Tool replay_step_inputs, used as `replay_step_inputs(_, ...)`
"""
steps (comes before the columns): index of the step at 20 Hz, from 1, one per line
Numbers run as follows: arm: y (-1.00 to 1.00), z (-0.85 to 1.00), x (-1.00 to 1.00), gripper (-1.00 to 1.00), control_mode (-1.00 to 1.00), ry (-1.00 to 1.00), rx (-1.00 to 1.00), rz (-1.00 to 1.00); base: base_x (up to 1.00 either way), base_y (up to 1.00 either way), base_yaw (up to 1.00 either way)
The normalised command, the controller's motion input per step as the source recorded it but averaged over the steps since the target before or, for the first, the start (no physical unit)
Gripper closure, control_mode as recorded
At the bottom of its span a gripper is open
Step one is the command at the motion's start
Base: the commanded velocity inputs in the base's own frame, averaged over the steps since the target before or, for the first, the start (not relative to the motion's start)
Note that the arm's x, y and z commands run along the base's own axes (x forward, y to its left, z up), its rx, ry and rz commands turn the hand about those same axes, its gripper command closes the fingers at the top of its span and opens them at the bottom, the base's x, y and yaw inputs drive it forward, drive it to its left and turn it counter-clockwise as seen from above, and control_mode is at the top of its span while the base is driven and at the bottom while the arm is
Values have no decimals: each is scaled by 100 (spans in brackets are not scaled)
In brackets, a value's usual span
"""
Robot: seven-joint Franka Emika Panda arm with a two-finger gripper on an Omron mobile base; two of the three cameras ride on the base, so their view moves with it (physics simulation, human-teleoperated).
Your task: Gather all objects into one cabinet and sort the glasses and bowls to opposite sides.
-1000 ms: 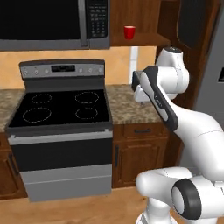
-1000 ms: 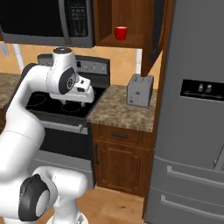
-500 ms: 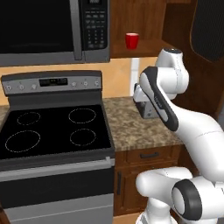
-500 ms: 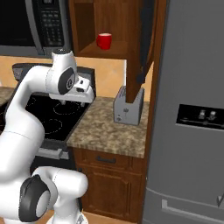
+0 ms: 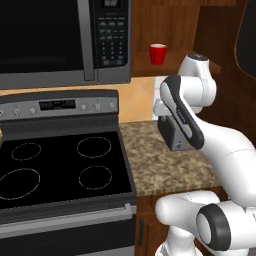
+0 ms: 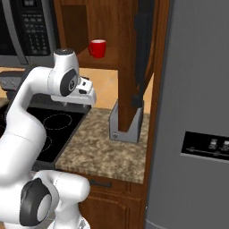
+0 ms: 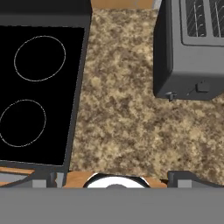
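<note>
While our gripper [image 7: 114, 177] hangs with jaws wide apart, we see a shiny red mug [image 5: 158, 53] on the wooden cabinet [image 5: 172, 27] shelf; below lies a speckled stone counter [image 7: 122, 109] with a boxy grey toaster [image 7: 190, 48].

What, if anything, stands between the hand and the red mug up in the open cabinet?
Nothing visible does. The red mug stands alone on the cabinet's shelf board, its front open. The hand, open, hangs lower, over the speckled counter beside the toaster, which sits off that path.
</note>
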Motion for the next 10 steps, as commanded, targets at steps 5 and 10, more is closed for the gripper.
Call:
replay_step_inputs(5,0,0,0,-100,100,0,0,0,9,0,0)
replay_step_inputs(10,0,13,-6,-100,-100,-15,0,0,0,0,0)
